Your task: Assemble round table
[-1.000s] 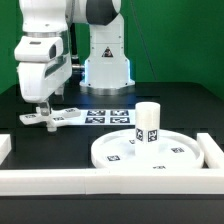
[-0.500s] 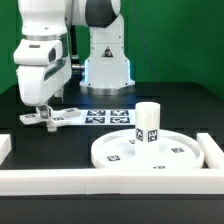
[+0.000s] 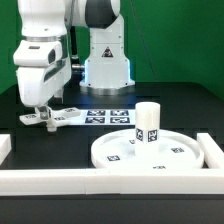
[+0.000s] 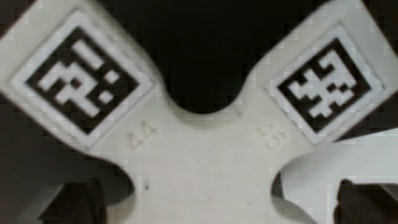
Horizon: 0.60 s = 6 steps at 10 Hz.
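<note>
Round table parts are all in sight, and almost nothing has moved in the last second. The gripper (image 3: 42, 110) hangs in the same low spot over the cross-shaped piece (image 3: 50, 117), and that piece has not shifted on the table (image 3: 175, 105).

I think this means the arm is lined up and paused just above or around the cross piece, about to pick it up. The piece does not look lifted.

The fingers are open. From the outside camera they reach down to the cross piece, but I can't see a gap or a pinch. The wrist camera shows the cross piece up close between the open fingers, filling the picture.

The cross piece lies flat on the exterior view's left, just beside the marker board (image 3: 108, 116).

Now I count:
- One big disc (image 3: 185, 160), lying flat on the exterior view's right, close to the front rail (image 3: 60, 180).
- One short post (image 3: 148, 112), standing upright on the disc. I can't tell if it is fixed in.
- One cross piece. In the wrist view, two of its arms show, each with one square tag.
- One gripper on one arm.

Putting the cross piece on the post seems to be the job left.
</note>
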### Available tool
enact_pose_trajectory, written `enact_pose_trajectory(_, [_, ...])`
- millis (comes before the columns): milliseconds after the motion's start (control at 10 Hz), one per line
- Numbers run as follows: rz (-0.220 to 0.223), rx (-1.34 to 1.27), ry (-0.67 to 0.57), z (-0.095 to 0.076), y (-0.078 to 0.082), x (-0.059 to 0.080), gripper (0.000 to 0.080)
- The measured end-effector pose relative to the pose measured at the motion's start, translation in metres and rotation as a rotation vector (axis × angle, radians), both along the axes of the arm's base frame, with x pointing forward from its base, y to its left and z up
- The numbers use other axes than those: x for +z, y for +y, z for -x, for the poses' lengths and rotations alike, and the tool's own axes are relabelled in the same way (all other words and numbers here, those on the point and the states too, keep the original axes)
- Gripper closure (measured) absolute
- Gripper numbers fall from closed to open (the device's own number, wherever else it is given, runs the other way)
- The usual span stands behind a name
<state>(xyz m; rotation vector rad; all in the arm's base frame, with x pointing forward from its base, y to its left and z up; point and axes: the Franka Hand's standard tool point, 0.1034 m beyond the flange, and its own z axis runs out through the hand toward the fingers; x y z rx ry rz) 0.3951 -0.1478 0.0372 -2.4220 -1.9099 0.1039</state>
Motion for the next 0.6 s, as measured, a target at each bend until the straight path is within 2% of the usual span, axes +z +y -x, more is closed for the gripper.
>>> enact_pose_trajectory(600, [-0.001, 0.000, 0.008, 0.0002, -0.0006, -0.0047, 0.0151])
